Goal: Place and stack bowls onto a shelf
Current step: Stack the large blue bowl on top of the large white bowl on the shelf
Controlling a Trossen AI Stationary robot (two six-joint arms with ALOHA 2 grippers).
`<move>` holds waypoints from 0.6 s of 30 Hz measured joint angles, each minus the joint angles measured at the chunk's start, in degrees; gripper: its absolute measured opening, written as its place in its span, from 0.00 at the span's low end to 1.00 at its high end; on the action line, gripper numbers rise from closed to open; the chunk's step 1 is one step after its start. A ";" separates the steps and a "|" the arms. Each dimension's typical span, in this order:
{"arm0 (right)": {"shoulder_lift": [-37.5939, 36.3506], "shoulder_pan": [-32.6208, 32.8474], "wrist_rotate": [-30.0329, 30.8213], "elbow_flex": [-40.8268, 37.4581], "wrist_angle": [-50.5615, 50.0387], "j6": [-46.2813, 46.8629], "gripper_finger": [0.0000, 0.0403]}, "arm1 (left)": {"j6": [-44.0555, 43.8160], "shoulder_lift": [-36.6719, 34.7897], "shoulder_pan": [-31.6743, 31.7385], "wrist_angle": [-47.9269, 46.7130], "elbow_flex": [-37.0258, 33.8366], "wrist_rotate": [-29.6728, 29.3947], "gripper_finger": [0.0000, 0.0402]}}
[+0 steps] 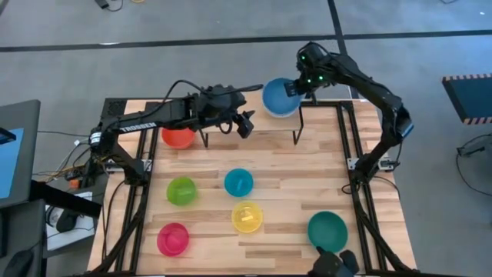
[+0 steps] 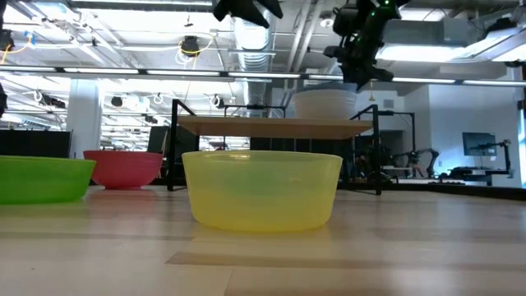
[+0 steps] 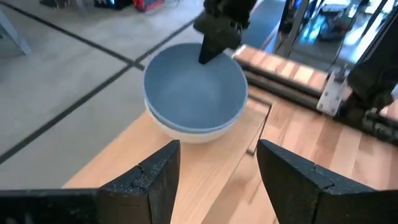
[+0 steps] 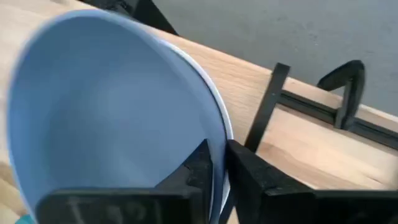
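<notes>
- Between the slightly open fingers of the right gripper [image 1: 292, 89] sits the rim of the blue bowl [image 1: 280, 98]; the right wrist view shows the bowl's wall loose in the narrow gap.
- Directly under that gripper, the blue bowl is nested inside the white bowl [image 3: 186, 129], whose rim shows just beneath it in the left wrist view.
- Both stacked bowls rest on the shelf [image 2: 271, 127], at the end below the right gripper, on its light-wood plank with thin black legs.
- Over the other part of the shelf hovers the left gripper [image 1: 247, 124], its fingers [image 3: 155, 180] half open and holding nothing, pointed toward the stack, which lies a little way ahead of it.
- Beside the left arm, close behind its gripper, the red-orange bowl [image 1: 178, 137] stands on the table [image 1: 284, 200] near the shelf's leg.
- Farther from both grippers, on the open table, stand the lime green bowl [image 1: 182, 191], the cyan bowl [image 1: 238, 182] and the yellow bowl [image 1: 247, 217], near one another.
- Farthest from the left gripper on its own side is the pink bowl [image 1: 173, 239], by the near table edge.
- Well away from the right gripper, at the near edge on its side, sits the teal bowl [image 1: 327, 229].
</notes>
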 joint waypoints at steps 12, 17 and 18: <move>-2.93 -0.31 0.48 0.07 2.85 0.82 0.48 | -2.05 0.03 0.57 -4.94 0.00 2.58 0.49; -3.66 -0.47 3.39 -0.06 1.51 0.90 0.47 | -2.12 -0.08 0.55 -6.10 -0.02 2.56 0.49; -3.67 -0.45 3.41 -0.48 1.49 0.90 0.45 | -1.92 -0.10 0.55 -6.09 -0.02 2.56 0.49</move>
